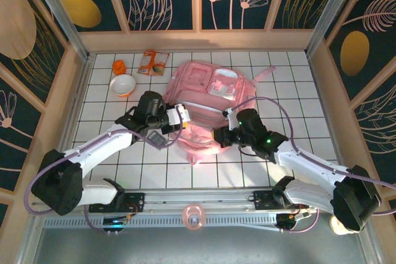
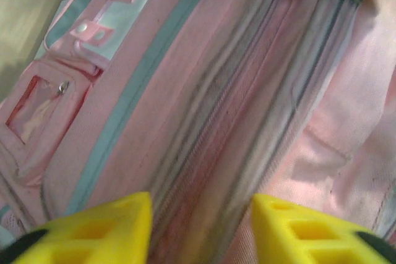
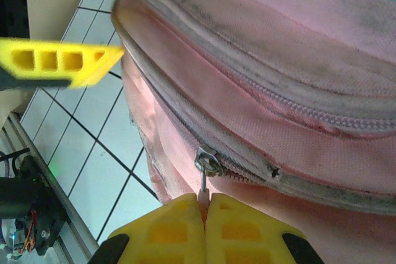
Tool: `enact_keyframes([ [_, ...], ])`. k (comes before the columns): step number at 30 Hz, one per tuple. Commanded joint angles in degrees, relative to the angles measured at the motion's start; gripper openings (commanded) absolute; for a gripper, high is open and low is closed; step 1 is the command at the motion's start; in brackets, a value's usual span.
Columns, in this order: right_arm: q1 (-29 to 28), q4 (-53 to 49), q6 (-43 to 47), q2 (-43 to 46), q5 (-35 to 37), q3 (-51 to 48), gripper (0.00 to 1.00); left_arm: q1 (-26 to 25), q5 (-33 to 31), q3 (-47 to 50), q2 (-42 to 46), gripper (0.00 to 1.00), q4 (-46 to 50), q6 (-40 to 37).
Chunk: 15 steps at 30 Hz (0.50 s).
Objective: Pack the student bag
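Pink bag [image 1: 210,91] lies centred on the table [image 1: 297,91]; right gripper [image 3: 206,203] is clamped on the zip pull [image 3: 208,165], likely to run the zip; left gripper [image 2: 201,214] stands parted over the bag, holding nothing, probably ready to steady fabric.

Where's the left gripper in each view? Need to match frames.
Top external: left gripper centre-left, beside the student bag.
Left wrist: left gripper at bottom edge, open.
Right wrist: left gripper at top-left corner.
Shared landmark: student bag; right gripper pinches its zipper pull.
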State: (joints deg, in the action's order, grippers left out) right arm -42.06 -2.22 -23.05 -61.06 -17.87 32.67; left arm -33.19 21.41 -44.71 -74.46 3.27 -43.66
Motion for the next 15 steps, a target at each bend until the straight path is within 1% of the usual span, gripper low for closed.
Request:
enact_keyframes([
  [1, -0.56, 3.47, 0.39, -0.84, -2.52, 1.11, 0.00, -3.98, 3.89, -1.12, 1.91, 0.55, 1.35, -0.50],
  [3, -0.56, 2.77, 0.89, -1.55, -2.95, 1.73, 0.00, -6.54, 2.39, -0.39, 1.70, 0.60, -1.01, 1.30],
  [6, -0.57, 2.09, 1.38, -1.68, -2.92, 1.96, 0.00, -8.24, 2.26, -0.77, 0.27, 0.61, -3.77, 2.95],
  [9, -0.56, 1.78, 1.42, -0.94, -2.87, 1.88, 0.00, -9.32, 1.35, -2.31, -2.36, 0.61, -5.11, 2.81],
  [12, -0.41, 1.40, 1.47, -0.01, -2.79, 1.88, 0.00, -9.61, -1.06, -2.99, -5.89, 0.57, -5.40, 1.67],
  [15, -0.17, -0.04, 1.80, 0.86, -2.06, 1.96, 0.00, -9.59, -3.97, -2.56, -8.26, 0.49, -5.91, 1.03],
])
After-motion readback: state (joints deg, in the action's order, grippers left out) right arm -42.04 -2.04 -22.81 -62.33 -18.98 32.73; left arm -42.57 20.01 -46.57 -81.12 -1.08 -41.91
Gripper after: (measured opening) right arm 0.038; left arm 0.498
